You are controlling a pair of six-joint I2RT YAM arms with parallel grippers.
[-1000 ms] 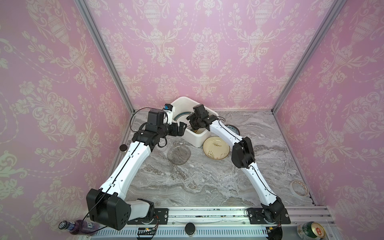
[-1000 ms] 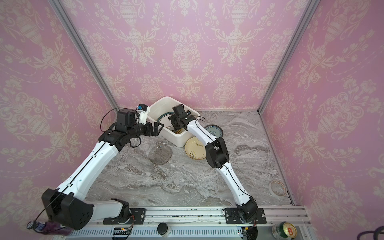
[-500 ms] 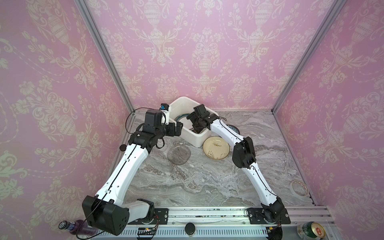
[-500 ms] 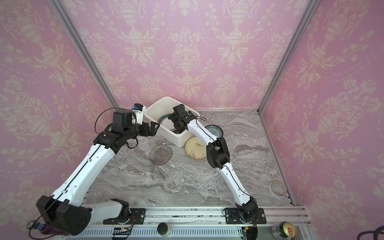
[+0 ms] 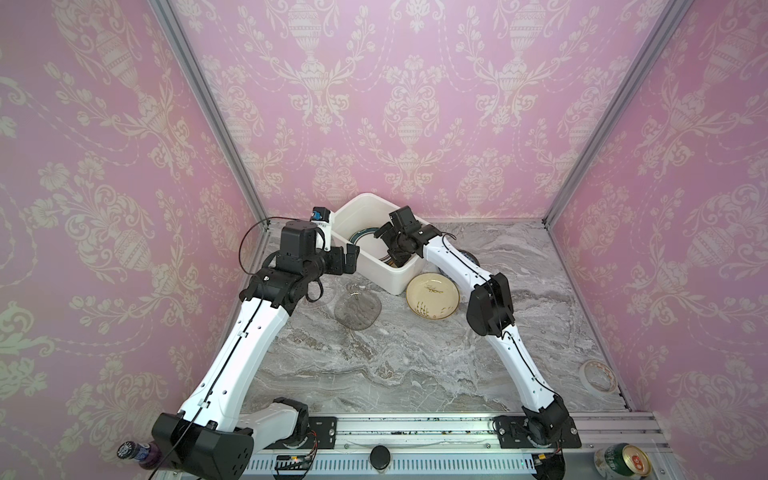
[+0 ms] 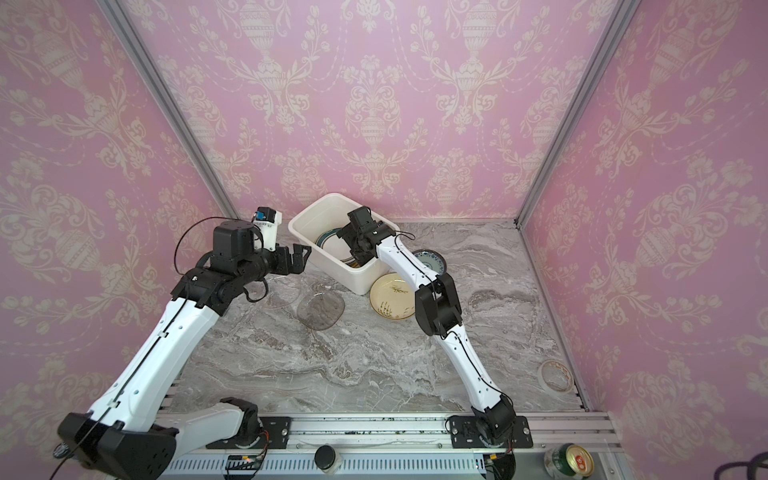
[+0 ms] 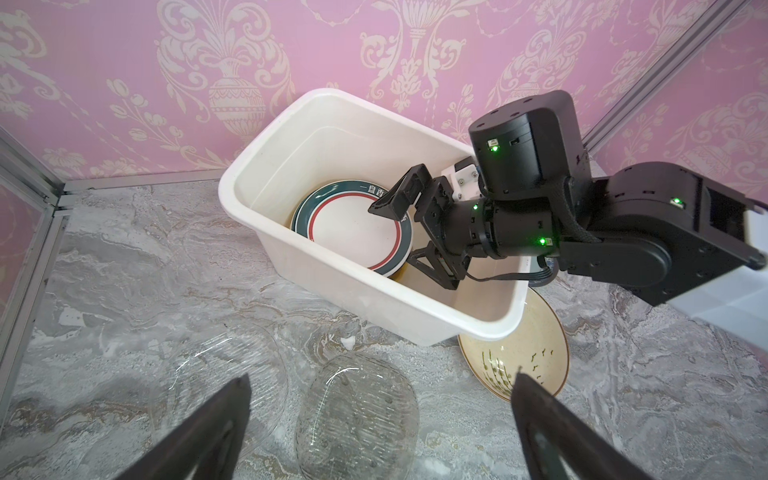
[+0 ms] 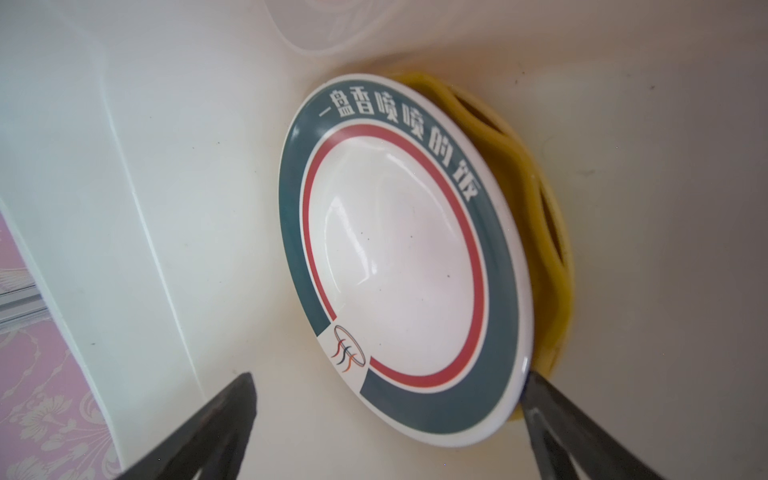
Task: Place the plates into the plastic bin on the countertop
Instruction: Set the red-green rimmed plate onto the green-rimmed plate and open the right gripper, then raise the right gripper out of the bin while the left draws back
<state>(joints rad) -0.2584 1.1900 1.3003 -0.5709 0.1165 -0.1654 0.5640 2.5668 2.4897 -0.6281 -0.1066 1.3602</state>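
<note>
Ok so the right tool is sitting spread inside the plastic bin, one finger by the edge of the green-rimmed plate; the left tool is hovering spread just left of the bin.

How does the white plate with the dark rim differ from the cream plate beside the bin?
The white dark-rimmed plate lies inside the plastic bin, on a yellow plate; the cream plate lies outside it, on the countertop. The white dark-rimmed plate has a dark band, a red ring and white characters; the cream plate bears only small dark marks. Both are round and face up.
</note>
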